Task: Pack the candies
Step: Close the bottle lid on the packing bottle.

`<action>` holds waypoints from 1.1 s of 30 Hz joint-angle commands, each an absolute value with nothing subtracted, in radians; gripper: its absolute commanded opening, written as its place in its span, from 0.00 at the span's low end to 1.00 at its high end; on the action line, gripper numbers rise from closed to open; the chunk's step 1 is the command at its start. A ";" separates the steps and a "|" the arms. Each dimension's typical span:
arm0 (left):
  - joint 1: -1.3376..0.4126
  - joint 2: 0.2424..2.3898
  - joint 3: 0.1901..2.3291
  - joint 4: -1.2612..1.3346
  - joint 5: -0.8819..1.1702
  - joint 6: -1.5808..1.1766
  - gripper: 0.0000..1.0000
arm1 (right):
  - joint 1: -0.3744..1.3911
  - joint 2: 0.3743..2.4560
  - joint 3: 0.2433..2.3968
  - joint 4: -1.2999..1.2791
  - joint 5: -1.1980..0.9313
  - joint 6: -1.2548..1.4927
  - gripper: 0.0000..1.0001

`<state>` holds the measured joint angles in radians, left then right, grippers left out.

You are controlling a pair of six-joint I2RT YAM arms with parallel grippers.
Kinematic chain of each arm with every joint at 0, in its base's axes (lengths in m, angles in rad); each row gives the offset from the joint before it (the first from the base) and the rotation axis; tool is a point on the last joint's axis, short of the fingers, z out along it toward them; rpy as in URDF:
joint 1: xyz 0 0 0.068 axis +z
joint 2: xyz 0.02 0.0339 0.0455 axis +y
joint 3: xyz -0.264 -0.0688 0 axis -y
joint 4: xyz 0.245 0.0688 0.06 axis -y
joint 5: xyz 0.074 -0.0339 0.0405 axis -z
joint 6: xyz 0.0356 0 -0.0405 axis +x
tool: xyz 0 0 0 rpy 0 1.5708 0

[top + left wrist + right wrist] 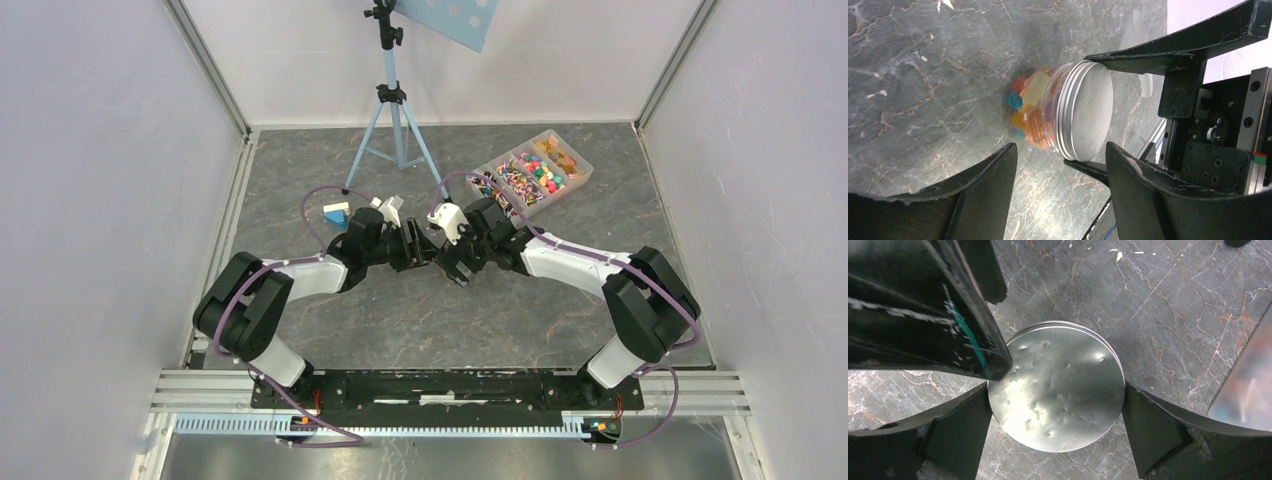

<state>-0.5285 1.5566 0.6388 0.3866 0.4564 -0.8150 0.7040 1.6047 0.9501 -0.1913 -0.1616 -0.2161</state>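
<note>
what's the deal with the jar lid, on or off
On: the silver lid covers the mouth of the clear jar, candies showing through its side.

Blue tripod, blue-and-white block near its foot

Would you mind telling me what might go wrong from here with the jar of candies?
The right tool straddles the metal lid at its rim; whether it grips is unclear, so a twist may slip. The left tool stands open, not holding the jar of candies, so the jar could turn or slide. Both tools crowd together and might collide.
</note>
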 commanded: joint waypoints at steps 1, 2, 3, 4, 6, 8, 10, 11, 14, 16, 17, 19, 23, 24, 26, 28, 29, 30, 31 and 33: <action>-0.546 1.599 0.687 0.485 0.488 -0.824 0.71 | 0.697 1.601 0.925 -0.150 -0.192 -0.230 0.98; -0.550 1.612 0.691 0.489 0.486 -0.822 0.71 | 0.696 1.600 0.920 -0.144 -0.196 -0.230 0.98; -0.554 1.625 0.694 0.487 0.483 -0.819 0.71 | 0.695 1.599 0.916 -0.139 -0.198 -0.230 0.98; -0.556 1.635 0.698 0.482 0.480 -0.818 0.71 | 0.693 1.597 0.913 -0.137 -0.200 -0.231 0.98; -0.563 1.659 0.705 0.461 0.463 -0.812 0.69 | 0.691 1.593 0.905 -0.128 -0.206 -0.234 0.98; -0.569 1.683 0.717 0.417 0.436 -0.797 0.66 | 0.689 1.588 0.894 -0.115 -0.213 -0.235 0.98; -0.576 1.696 0.730 0.356 0.402 -0.775 0.65 | 0.686 1.581 0.888 -0.107 -0.218 -0.235 0.98; -0.575 1.701 0.734 0.339 0.394 -0.766 0.64 | 0.684 1.577 0.887 -0.107 -0.221 -0.233 0.98; -0.576 1.715 0.741 0.313 0.388 -0.750 0.60 | 0.677 1.556 0.882 -0.104 -0.225 -0.229 0.98; -0.576 1.720 0.744 0.308 0.387 -0.746 0.57 | 0.666 1.531 0.875 -0.105 -0.232 -0.223 0.98; -0.575 1.721 0.743 0.307 0.388 -0.744 0.55 | 0.660 1.516 0.870 -0.107 -0.236 -0.220 0.98; -0.577 1.721 0.745 0.299 0.389 -0.736 0.53 | 0.648 1.480 0.862 -0.118 -0.250 -0.218 0.98; -0.576 1.724 0.757 0.274 0.387 -0.717 0.52 | 0.619 1.401 0.847 -0.150 -0.273 -0.221 0.98; -0.575 1.726 0.758 0.272 0.389 -0.716 0.52 | 0.610 1.382 0.844 -0.160 -0.272 -0.221 0.98; -0.576 1.729 0.761 0.272 0.398 -0.714 0.51 | 0.589 1.350 0.837 -0.168 -0.278 -0.214 0.98; -0.577 1.728 0.766 0.272 0.418 -0.716 0.52 | 0.568 1.324 0.823 -0.143 -0.301 -0.189 0.98; -0.577 1.725 0.769 0.277 0.431 -0.718 0.52 | 0.560 1.315 0.811 -0.119 -0.317 -0.165 0.98; -0.576 1.722 0.772 0.282 0.443 -0.723 0.54 | 0.550 1.312 0.799 -0.092 -0.342 -0.135 0.98; -0.576 1.715 0.776 0.286 0.452 -0.728 0.55 | 0.540 1.313 0.784 -0.057 -0.371 -0.109 0.97; -0.576 1.702 0.785 0.286 0.469 -0.734 0.59 | 0.524 1.325 0.758 -0.008 -0.412 -0.060 0.87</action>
